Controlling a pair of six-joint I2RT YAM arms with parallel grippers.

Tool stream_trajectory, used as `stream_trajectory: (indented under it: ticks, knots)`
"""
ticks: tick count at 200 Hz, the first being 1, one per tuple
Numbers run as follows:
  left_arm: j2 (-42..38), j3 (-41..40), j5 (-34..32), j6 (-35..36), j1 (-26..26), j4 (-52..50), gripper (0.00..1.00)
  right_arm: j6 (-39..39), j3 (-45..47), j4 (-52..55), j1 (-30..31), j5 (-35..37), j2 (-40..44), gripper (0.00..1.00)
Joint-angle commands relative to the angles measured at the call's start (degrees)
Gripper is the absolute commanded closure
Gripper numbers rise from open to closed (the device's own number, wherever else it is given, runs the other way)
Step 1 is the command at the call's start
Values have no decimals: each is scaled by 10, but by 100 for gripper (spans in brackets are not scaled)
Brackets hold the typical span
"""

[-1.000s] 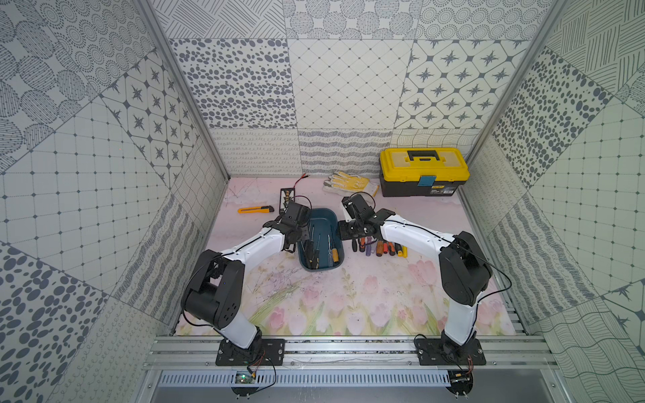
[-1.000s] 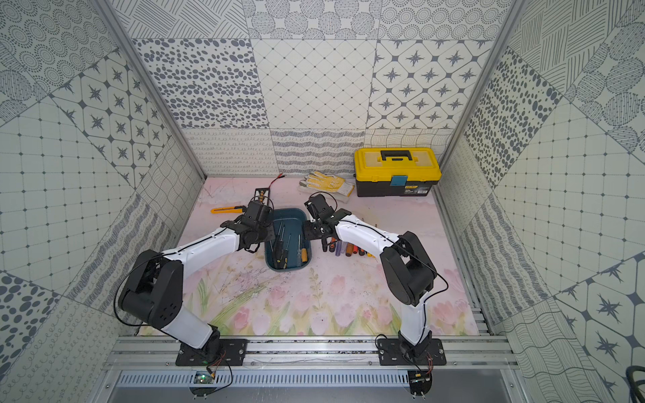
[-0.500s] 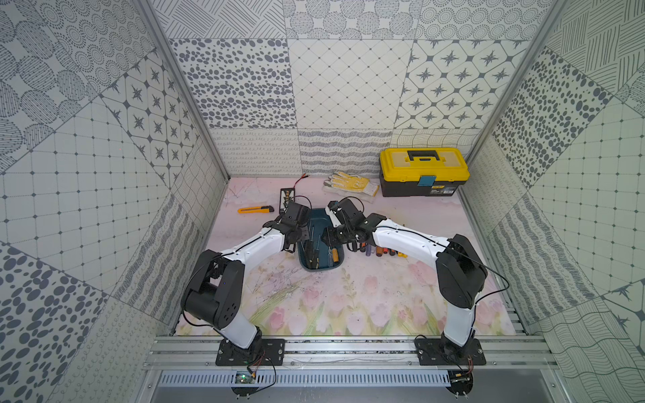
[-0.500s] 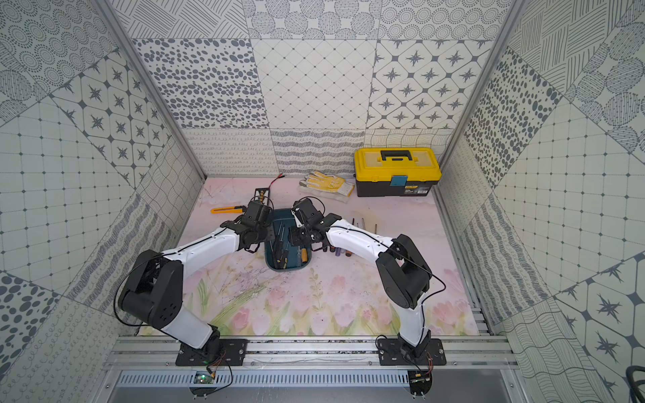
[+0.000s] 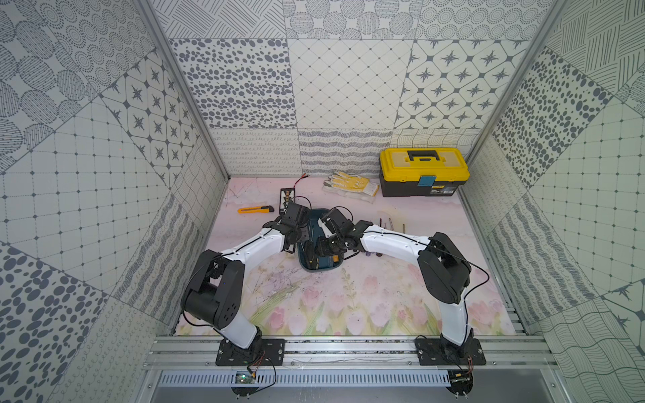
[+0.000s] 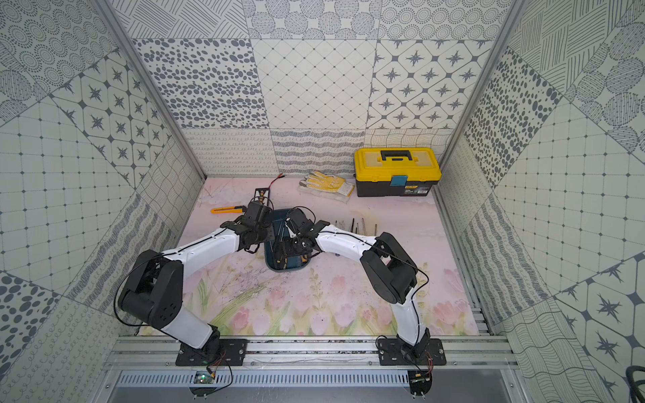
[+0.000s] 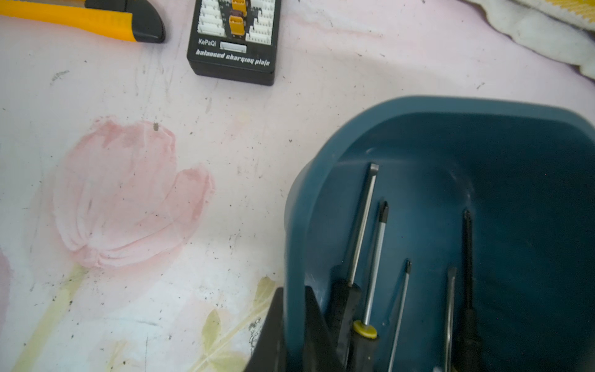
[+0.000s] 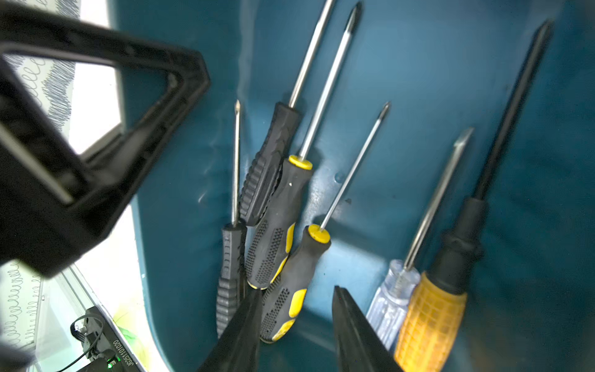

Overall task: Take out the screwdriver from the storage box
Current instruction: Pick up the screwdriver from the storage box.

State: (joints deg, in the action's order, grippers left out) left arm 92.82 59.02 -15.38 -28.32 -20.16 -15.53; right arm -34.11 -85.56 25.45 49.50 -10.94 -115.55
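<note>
The teal-blue storage box (image 5: 323, 267) lies mid-table between the two arms, also seen in a top view (image 6: 289, 267). Several screwdrivers lie in it with their handles toward the near end. My left gripper (image 7: 294, 325) is shut on the box's left wall (image 7: 296, 225), one finger inside and one outside. My right gripper (image 8: 296, 309) is open and low inside the box. A small black-and-yellow screwdriver (image 8: 289, 283) has its handle between the fingers, close to one finger (image 8: 244, 322) and apart from the other. A clear-handled screwdriver (image 8: 392, 299) and an orange-handled one (image 8: 431, 319) lie just outside that gap.
A yellow-lidded toolbox (image 5: 424, 171) stands at the back right, with work gloves (image 5: 350, 185) beside it. A yellow utility knife (image 5: 254, 209) and a black charging plate (image 5: 286, 197) lie behind the left arm. More screwdriver shafts (image 5: 391, 223) show on the mat right of the box.
My right arm has swung left from the screwdrivers on the mat to over the box, and its gripper has come down inside it. The left arm has stayed put.
</note>
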Motion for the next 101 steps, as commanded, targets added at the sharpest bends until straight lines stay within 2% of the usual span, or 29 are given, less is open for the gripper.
stream_trajectory:
  ticks: [1, 51, 101]
  knots:
    - [-13, -2, 0, -1, 2, 45, 100, -17, -17, -16, 3, -5, -20, 59]
    - [-11, -1, 0, 0, 2, 47, 100, -18, -40, 2, 3, -17, -55, 60]
    - [-6, 2, 0, 0, 2, 46, 100, -11, -68, 66, 3, 35, -75, 60]
